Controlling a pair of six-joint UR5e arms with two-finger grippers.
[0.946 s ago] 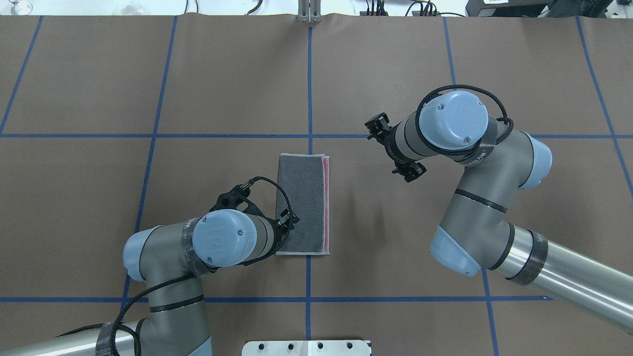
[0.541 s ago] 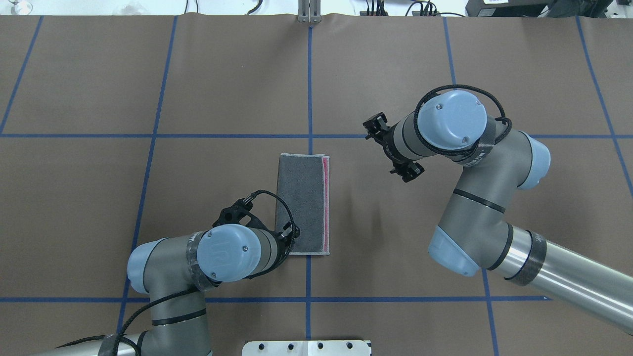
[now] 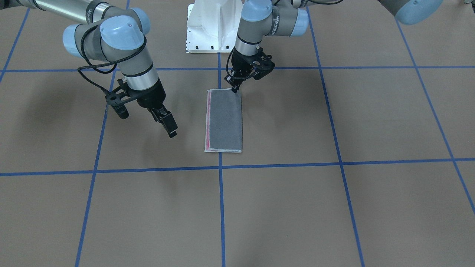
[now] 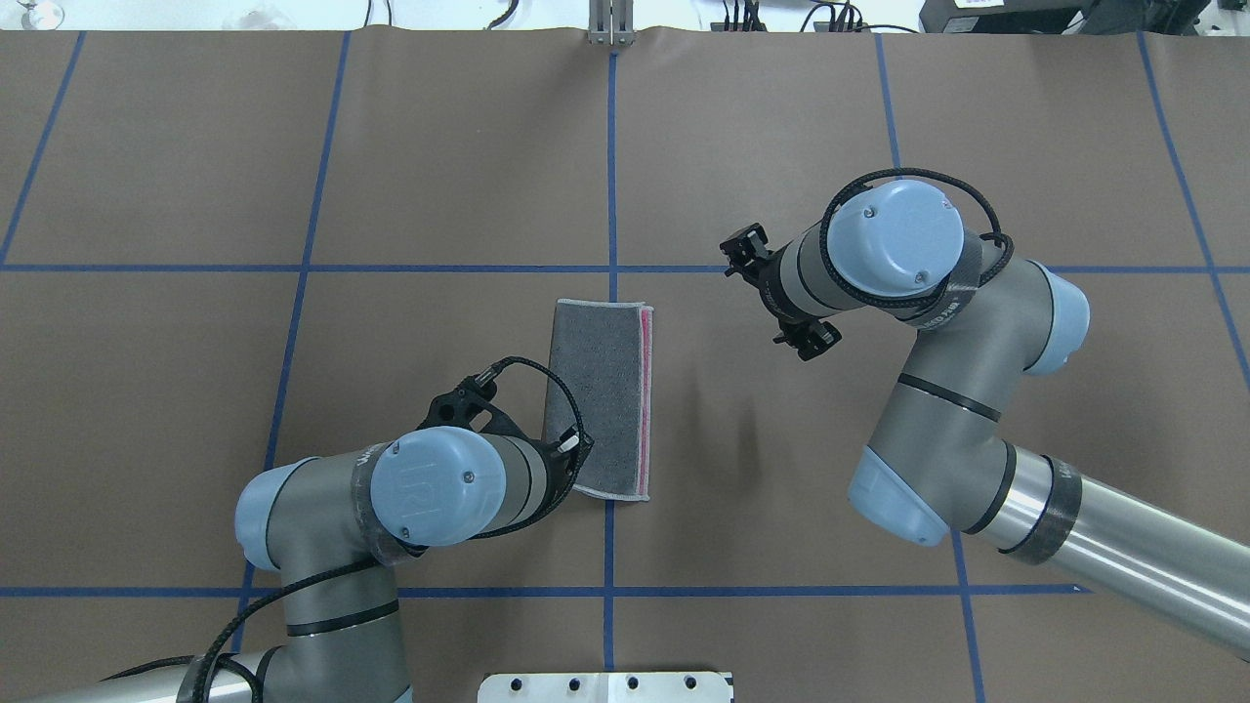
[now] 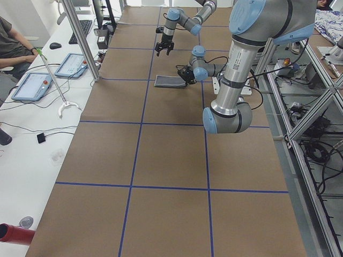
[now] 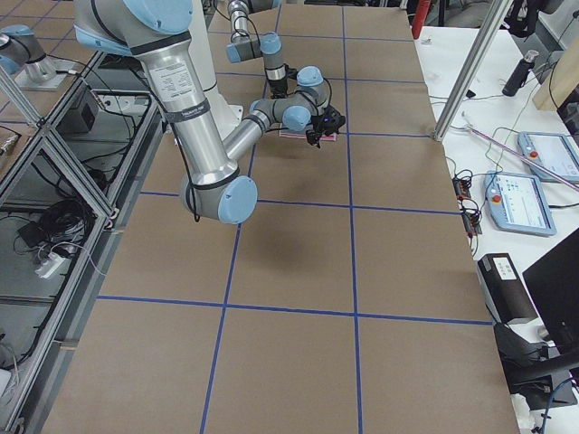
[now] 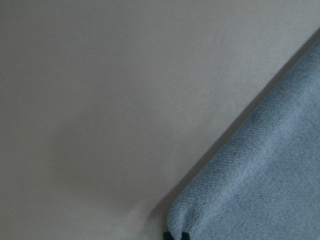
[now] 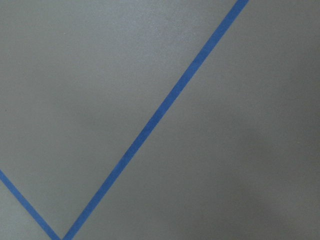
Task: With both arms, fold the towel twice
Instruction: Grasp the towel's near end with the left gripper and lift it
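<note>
The towel [image 4: 605,391] lies folded in a narrow strip near the table's middle, dark grey face up, with a pink band along its right edge. In the front view the towel [image 3: 224,122] has the pink band on its left. My left gripper [image 3: 235,89] is at the towel's near-left corner and shut on it. That corner [image 7: 240,200] fills the left wrist view's lower right, with the black fingertips [image 7: 170,235] on it. My right gripper [image 3: 170,130] hangs above bare table to the towel's right, apart from it. It looks open and empty.
The white pedestal base [image 3: 213,26] stands at the near edge behind the towel. Blue tape lines [image 8: 165,102] grid the brown table cover [image 4: 391,176]. A metal post [image 4: 610,34] stands at the far edge. Tablets [image 5: 32,85] lie on a side bench.
My left gripper closed on the towel's near-left corner and took hold of it. That corner has shifted inward, slanting the near edge. The right arm barely moved.
</note>
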